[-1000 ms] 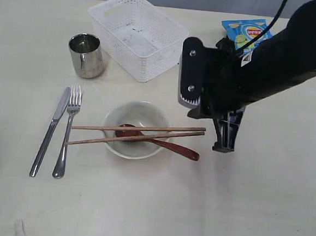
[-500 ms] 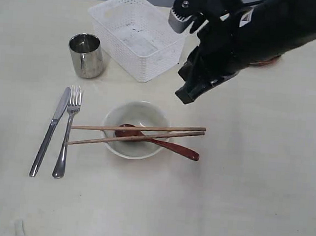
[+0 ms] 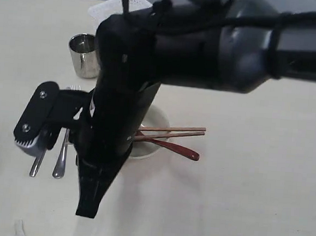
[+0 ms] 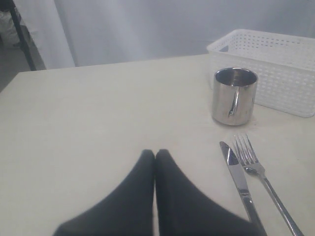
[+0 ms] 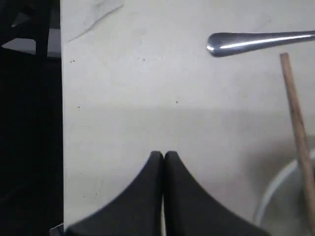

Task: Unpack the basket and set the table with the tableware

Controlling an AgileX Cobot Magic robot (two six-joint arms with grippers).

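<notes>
— Right gripper [image 3: 87, 211] has crossed from beside the chopstick tips a second ago to the left half of the table [image 3: 260, 213]. It now points down near the front edge, jaws pressed together on nothing.

— And the left gripper [image 4: 155, 164]?

— Closed too, and empty. It hangs well above bare table, on the side of the knife away from the fork.

— Why is everything laid like that?

— I read it as a place setting. Knife [image 4: 239, 179] and fork [image 4: 258, 172] lie parallel, handles toward the front edge. The cup [image 4: 235, 96] stands upright just beyond their tips. The chopsticks [image 3: 179, 131] bridge the rim of the bowl [image 3: 159, 118], and the spoon [image 3: 178, 150] has its handle out over that rim. The basket [image 4: 275, 64] stands back by the far edge, out of the way.

— So the job is nearly finished?

— Probably, but I can't confirm the basket is empty. The left wrist view shows only its wall, and the right arm [image 3: 219, 41] covers nearly all of it in the exterior view.

— What else is lost?

— Most of the bowl, the spoon's scoop, the upper halves of knife and fork, and much of the strip along the far edge. The right wrist view catches one rounded steel handle [image 5: 256, 42]. It is the fork's.
</notes>
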